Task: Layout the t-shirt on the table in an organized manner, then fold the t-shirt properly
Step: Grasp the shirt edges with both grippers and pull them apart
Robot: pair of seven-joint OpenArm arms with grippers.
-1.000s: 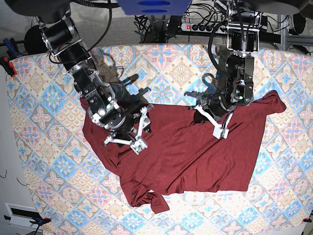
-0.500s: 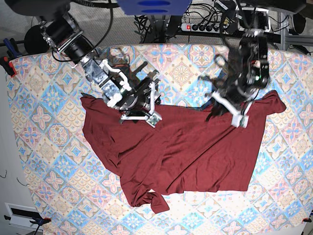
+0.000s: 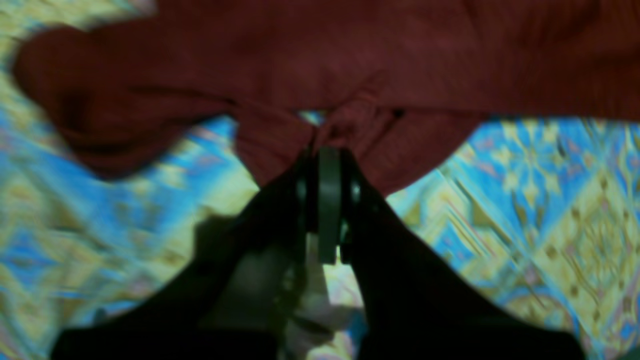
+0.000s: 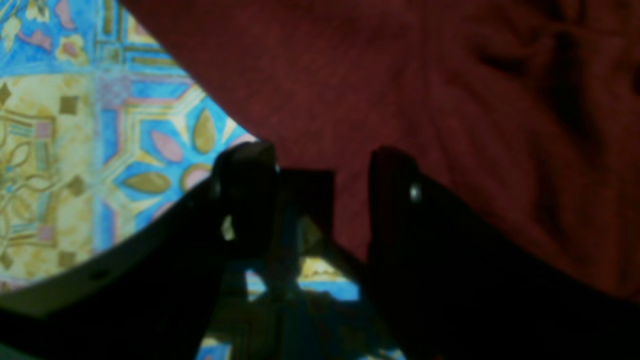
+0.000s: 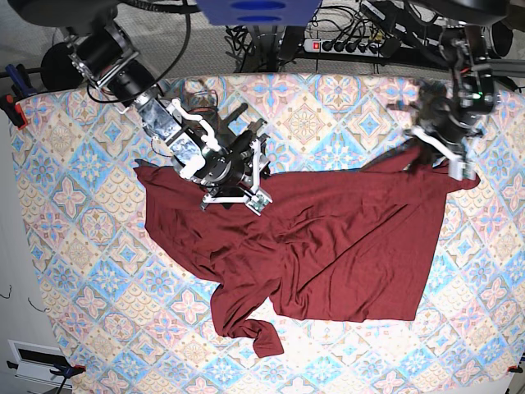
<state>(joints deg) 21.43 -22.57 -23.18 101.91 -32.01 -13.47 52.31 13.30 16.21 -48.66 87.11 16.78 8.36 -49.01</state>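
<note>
1. plain dark maroon soft-knit t-shirt lies rumpled on the pastel diamond-tile surface, long axis left-right.
2. left end effector pinches its bunched edge.
3. right end effector spread, over the cloth.

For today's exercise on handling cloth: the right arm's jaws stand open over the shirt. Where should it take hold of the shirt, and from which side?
Probably the shirt's upper hem, right beside the right gripper. Come from the bare table side, above that hem in the base view. The hem lies as a flat, free edge there, so one jaw could slide under it. The left gripper already pinches the opposite corner, so pulling apart would spread the cloth.
</note>
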